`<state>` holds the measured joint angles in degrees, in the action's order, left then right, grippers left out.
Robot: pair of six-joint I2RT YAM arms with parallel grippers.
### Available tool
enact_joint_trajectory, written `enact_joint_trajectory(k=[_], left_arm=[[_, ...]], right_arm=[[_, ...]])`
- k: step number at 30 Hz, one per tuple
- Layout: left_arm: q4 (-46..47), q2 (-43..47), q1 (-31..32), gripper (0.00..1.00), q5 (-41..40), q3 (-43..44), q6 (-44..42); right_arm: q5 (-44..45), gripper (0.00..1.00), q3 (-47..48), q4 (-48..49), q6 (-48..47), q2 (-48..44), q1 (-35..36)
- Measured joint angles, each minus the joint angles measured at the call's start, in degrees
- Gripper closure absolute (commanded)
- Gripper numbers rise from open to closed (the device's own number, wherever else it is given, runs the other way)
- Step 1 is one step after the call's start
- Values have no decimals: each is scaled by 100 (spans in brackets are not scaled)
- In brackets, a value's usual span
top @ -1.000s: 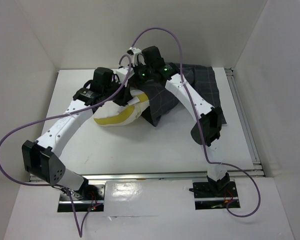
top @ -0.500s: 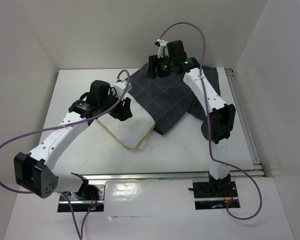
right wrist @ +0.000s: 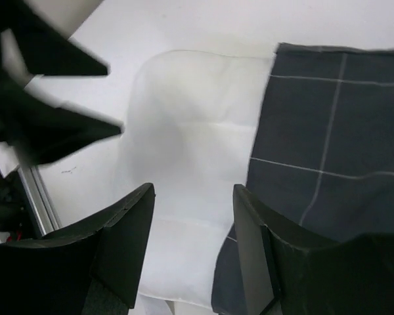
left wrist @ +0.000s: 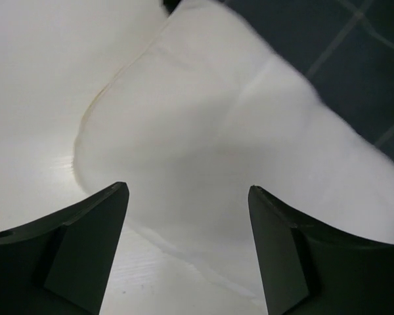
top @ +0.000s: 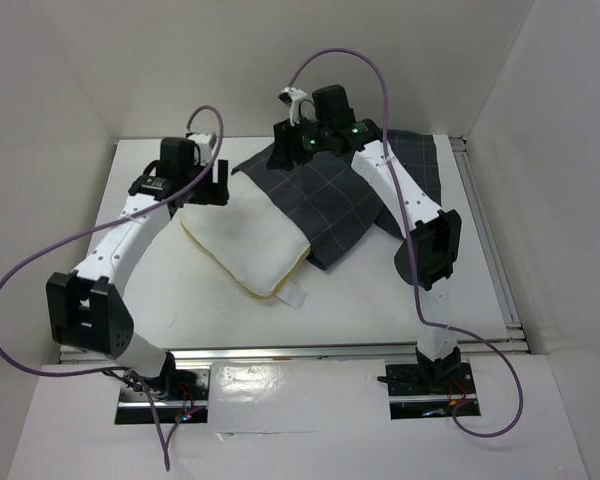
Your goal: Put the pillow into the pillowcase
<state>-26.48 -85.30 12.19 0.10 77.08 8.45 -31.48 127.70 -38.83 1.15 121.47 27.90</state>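
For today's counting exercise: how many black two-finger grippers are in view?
2. The left gripper hangs open over the puffy white pillow; the right gripper, open, above the dark grid-patterned pillowcase. None hidden.

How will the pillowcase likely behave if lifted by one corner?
Probably floppy: the pillowcase lies in uneven folds, one edge overlapping the pillow. Likely light and thin, so it would sag from a single grip rather than hold its mouth open.

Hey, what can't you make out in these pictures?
- Top view: whether the far end of the pillow is inside the pillowcase or just under it; cloth covers it.
- Top view: part of the pillowcase, behind the right arm.
- Left wrist view: the pillow's full outline, cut off by the frame.
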Motion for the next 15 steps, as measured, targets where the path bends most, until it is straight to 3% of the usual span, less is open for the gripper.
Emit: enact_joint_trajectory(k=[6, 15], left_arm=[[-490, -1038, -1010, 10, 184, 625, 387], [-774, -2020, -1443, 4, 973, 1392, 522]], right_arm=[[-474, 49, -76, -142, -393, 20, 151], [-317, 49, -332, -341, -577, 181, 223]])
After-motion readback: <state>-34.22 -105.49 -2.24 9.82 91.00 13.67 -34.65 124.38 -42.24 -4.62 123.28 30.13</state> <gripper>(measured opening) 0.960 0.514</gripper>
